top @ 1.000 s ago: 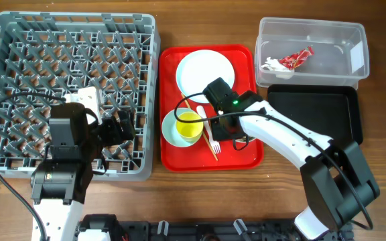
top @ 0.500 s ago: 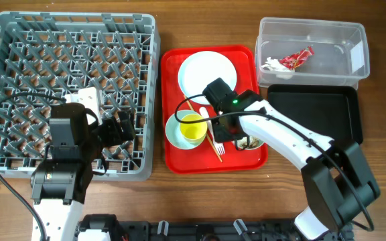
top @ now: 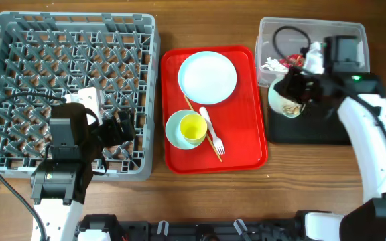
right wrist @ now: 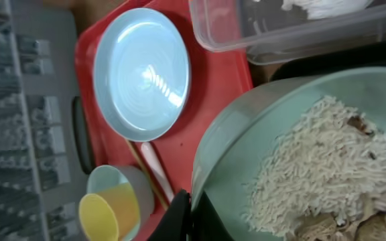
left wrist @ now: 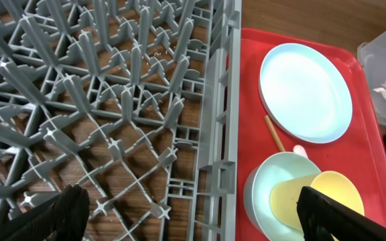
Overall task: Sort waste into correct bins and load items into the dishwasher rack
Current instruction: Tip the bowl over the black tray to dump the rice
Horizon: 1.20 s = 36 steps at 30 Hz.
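R pincer clamped on bowl rim, near far right corner of tabletop. I'd tip slow, low over black tray, so crumbs land inside. L pincer apart.
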Available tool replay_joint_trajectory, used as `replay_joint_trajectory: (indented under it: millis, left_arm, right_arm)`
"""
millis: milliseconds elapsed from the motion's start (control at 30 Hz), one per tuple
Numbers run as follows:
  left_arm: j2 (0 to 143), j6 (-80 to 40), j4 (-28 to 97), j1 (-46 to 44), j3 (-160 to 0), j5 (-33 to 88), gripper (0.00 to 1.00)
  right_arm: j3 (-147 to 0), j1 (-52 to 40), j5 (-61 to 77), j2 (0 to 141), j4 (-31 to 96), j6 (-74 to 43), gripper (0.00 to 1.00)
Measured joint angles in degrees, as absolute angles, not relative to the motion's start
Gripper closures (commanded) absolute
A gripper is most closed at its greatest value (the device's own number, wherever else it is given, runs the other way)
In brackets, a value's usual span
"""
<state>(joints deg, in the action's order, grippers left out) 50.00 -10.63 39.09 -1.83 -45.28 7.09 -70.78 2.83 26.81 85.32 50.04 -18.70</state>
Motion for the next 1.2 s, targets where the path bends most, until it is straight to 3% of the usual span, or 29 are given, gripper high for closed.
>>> replay_joint_trajectory:
  millis: [167,433,667,1000,1133,1200]
  left_arm:
    - [50.0,-10.6,39.1,-1.8,-45.3,7.1,0.0]
    - [50.0,-10.6,39.7,-1.8,-45.3,7.1,0.0]
    - [50.0,-10.7,39.9,-1.8,-45.3,7.1,0.0]
    - [50.0,-10.6,39.9,-1.8,-45.3,7.1,0.0]
    - [50.0,-10.6,39.9,-1.8,-45.3,7.1,0.0]
    - [50.0,-10.6,39.9,-1.8,-45.3,7.1,0.0]
  right_arm:
    - [-65.0,14.7,41.9,91.4,47.3,-13.9,0.96]
    - [-63.2,24.3,67.5,102.6,41.6,-13.2,0.96]
    - [-63.1,33.4,83.7,104.8,38.3,-21.3,0.96]
    - [-63.1,35.5,89.3,104.8,36.6,-38.8,0.96]
    - [-63.1,35.5,88.1,104.8,34.6,-37.7,0.96]
    - [-63.2,35.3,78.5,104.8,39.3,-32.9,0.96]
